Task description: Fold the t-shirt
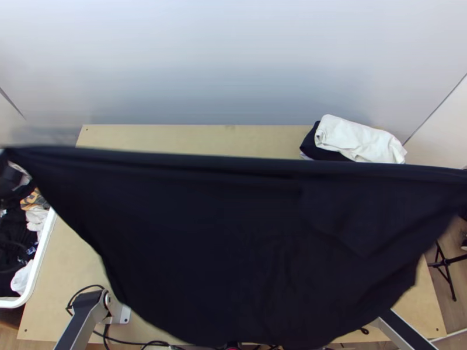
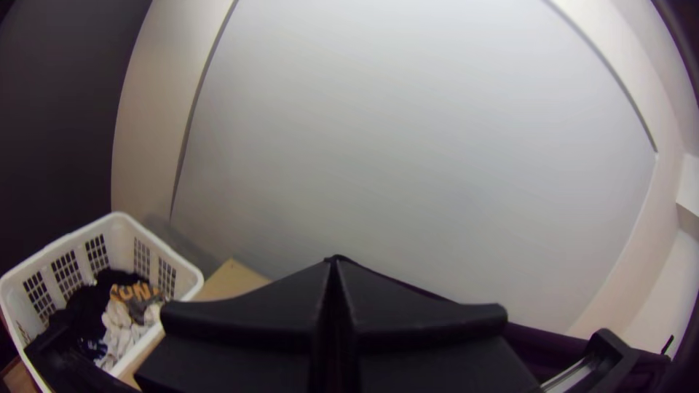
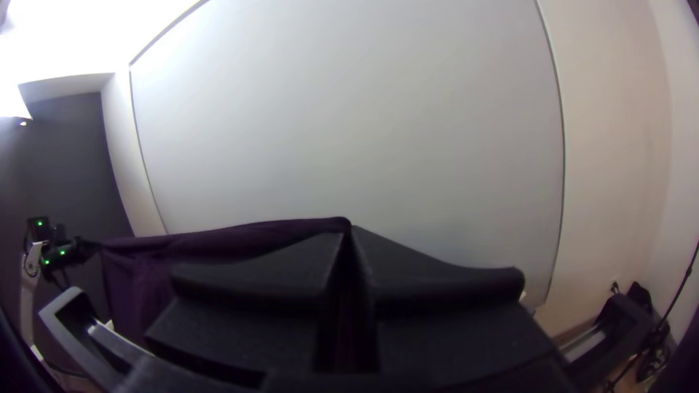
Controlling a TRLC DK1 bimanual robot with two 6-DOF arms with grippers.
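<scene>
Looking at a light wooden table [image 1: 175, 135] across the middle of the top view, with a pale grey wall panel [image 1: 233, 64] rising behind it and floorboards [image 1: 456, 291] at lower right, where a black stand [image 1: 445, 262] pokes in. And there's the t-shirt [image 1: 233, 245], black, held up and stretched wide from the left edge of the frame to the right, its upper edge nearly straight, its lower edge sagging in a curve to the bottom. The left gripper [image 2: 333, 262] is pressed together on one end of that upper edge, the right gripper [image 3: 349, 228] pinched tight on the other! Now the margins: a strip of wood shows along the table's far edge, a wider wedge at lower left, a slimmer one at lower right. A white basket [image 1: 44, 256] sits at far left, overlapping the table's side edge; at upper right, a small pile peeks over the shirt. Counting up: one shirt stretched out, one basket holding several garments, one white cloth [image 1: 356, 138] on dark cloth [image 1: 309, 146] in the pile, two arms, two grippers.
</scene>
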